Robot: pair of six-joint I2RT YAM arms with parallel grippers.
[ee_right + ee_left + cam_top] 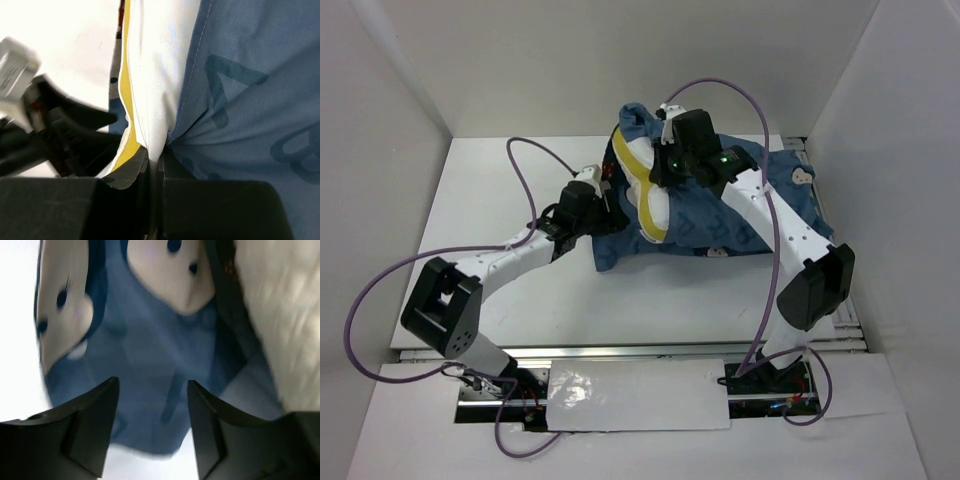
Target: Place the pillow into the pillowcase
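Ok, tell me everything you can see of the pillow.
The pillow is white, plump, soft fabric with yellow piping along its edge. Most of it seems to be inside the pillowcase, lying on the table; only one end bulges out of the opening. The right gripper is shut on that exposed edge.

We see white links and black joint blocks on the left arm point(505, 258) and right arm point(790, 225). Purple cables point(715, 81) loop off both. A green light point(723, 156) glows on the right wrist at one o'clock. The left gripper point(152, 387) has matte black wedge fingers point(85, 430).
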